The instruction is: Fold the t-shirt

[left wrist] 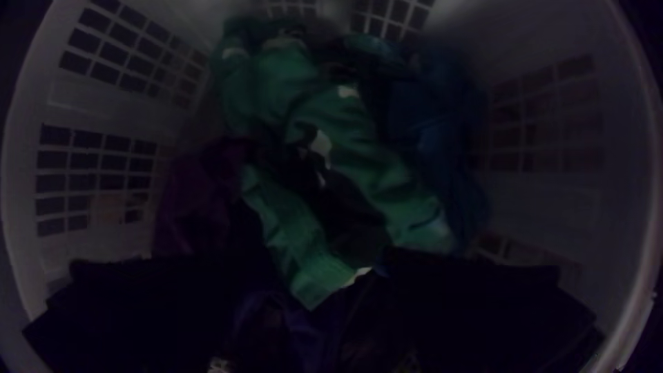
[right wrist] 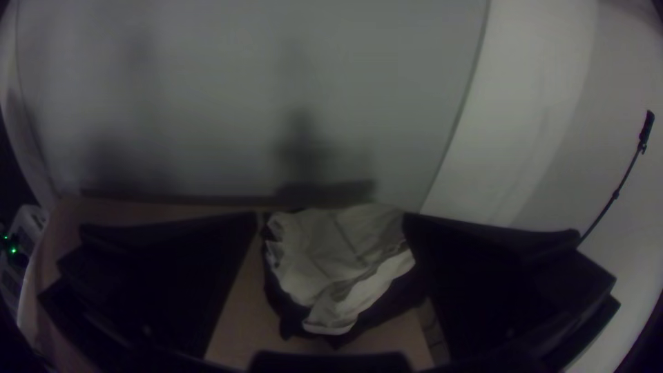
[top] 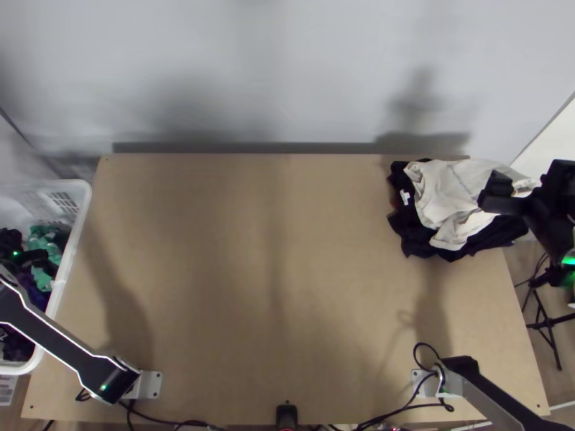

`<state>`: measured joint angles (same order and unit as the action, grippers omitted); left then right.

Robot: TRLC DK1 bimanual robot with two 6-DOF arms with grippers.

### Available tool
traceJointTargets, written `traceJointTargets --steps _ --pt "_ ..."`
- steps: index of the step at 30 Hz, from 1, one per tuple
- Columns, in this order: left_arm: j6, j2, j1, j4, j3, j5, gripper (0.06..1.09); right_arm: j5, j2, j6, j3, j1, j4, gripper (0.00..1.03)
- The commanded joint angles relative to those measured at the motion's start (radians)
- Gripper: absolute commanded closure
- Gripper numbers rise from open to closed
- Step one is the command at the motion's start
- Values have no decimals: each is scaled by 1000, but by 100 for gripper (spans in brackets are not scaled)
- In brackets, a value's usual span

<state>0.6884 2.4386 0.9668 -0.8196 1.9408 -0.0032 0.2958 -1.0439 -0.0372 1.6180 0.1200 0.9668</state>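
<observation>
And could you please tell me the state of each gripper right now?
Left gripper: open, inside the white basket.
Right gripper: open, nothing held, by the pale cloth.

Soft shadows streak the pale wall (top: 280, 65) beyond your right gripper (top: 493, 192), while a green light (top: 568, 261) glows behind it. Gloom fills the basket (top: 85, 208) around your left gripper (top: 29, 256); your wrist views bow straight edges and sink to black at the corners.
</observation>
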Motion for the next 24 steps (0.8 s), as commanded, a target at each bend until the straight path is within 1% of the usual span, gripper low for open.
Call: traceJointTargets --steps 1,2,3,5,9,11,12,13,18,19,24 --pt "-6 132 -17 20 110 -64 14 0 -10 -1 19 -8 7 5" --pt "-9 151 -19 20 132 -69 15 0 -10 -1 22 -8 9 5" --pt "-12 162 -19 20 145 -69 20 0 -11 -1 26 -8 9 5" --pt "-13 183 -23 19 168 -69 36 0 -18 -1 36 -10 10 5" --pt "-15 212 -31 16 191 -69 62 0 -27 -1 40 -11 10 5" --pt "-16 223 -34 16 193 -69 78 0 -30 -1 40 -11 10 5" --pt "-23 226 -34 13 193 -67 82 0 -31 -1 42 -11 10 5" --pt "-23 226 -34 13 193 -67 82 0 -33 -1 42 -11 10 5" --pt "-20 240 -30 -4 193 -54 103 0 -34 0 42 -11 10 5" --pt "-21 240 -28 -4 195 -54 105 2 -36 0 42 -11 10 5" --pt "-33 204 -19 -15 195 -44 105 2 -47 0 48 -11 9 5"
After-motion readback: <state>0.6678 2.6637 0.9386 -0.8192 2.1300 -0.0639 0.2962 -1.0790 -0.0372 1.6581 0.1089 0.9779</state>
